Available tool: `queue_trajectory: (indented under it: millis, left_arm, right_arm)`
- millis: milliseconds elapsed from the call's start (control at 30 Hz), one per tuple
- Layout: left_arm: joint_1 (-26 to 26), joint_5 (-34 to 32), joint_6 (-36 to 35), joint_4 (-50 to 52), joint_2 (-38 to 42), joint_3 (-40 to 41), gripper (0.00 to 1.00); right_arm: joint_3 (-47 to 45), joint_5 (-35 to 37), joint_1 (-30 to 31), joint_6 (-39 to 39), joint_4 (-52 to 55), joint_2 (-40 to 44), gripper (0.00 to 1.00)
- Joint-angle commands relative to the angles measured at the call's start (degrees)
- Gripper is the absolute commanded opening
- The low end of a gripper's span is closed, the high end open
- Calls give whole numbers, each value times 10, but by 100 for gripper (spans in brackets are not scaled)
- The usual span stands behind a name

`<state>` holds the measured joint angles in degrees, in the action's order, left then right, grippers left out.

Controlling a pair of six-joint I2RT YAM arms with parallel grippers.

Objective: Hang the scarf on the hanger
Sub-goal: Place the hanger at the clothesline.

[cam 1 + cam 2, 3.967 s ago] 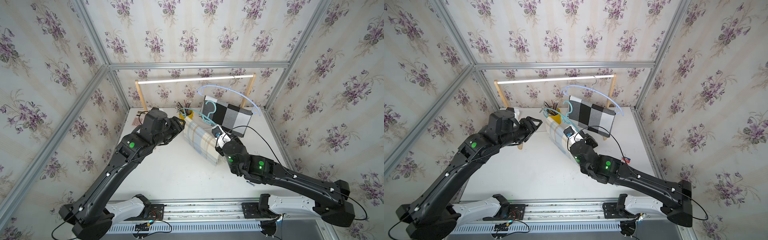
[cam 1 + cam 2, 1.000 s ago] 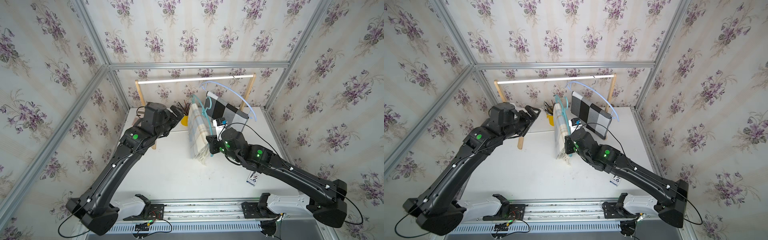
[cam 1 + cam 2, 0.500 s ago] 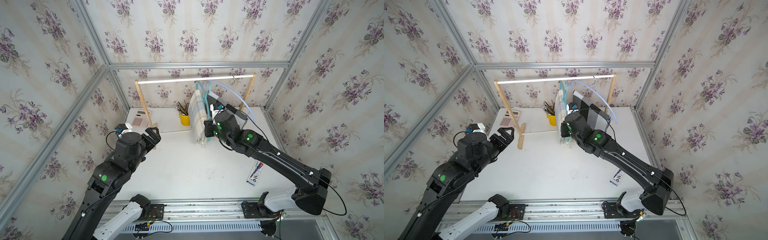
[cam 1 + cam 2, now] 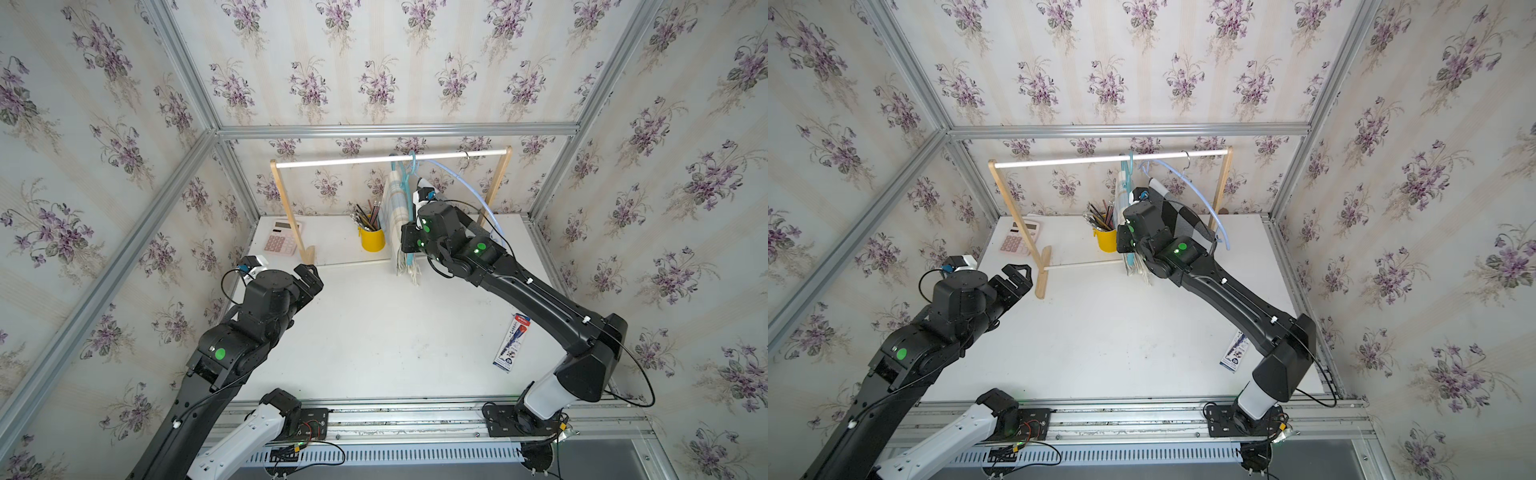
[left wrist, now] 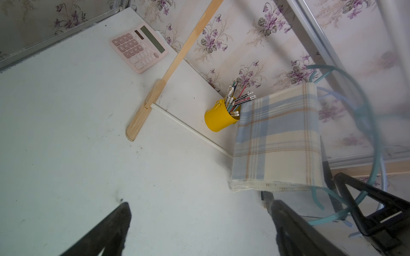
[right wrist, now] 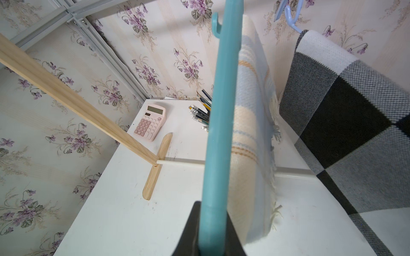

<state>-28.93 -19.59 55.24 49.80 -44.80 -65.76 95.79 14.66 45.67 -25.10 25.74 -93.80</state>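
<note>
Plaid scarf (image 4: 395,216): draping soft and light over teal hanger (image 6: 221,110).
Right tool (image 6: 211,223): clenching the stiff hanger frame, likely the safest hold.
Left tool (image 4: 309,277): gaping, empty.

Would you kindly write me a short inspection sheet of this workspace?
Surface: white table, faint marks.
Job's things: plaid scarf draped over teal hanger, hook on the rail.
Clutter: calculator, pencil cup, packet, checked scarf on a second hanger.
Grippers: left gripper open, apart from everything; right gripper shut on the teal hanger.
Cables: black cable loops by the right arm's base.
Surroundings: floral walls, metal frame.
</note>
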Motion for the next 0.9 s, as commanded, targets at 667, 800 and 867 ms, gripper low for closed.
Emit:
queue_trajectory:
  millis: [667,800,867]
  left_arm:
    - [0,11,-7,6,6,52,100]
    - [0,0,-45,20,8,50,100]
    - [0,-14,-68,30,11,51,100]
  right_arm:
    - [-56,-101,-18,-17,-37,26,58]
    - [-98,-112,-18,-3,-42,89,94]
    - [-130,-117,-19,12,-45,133,100]
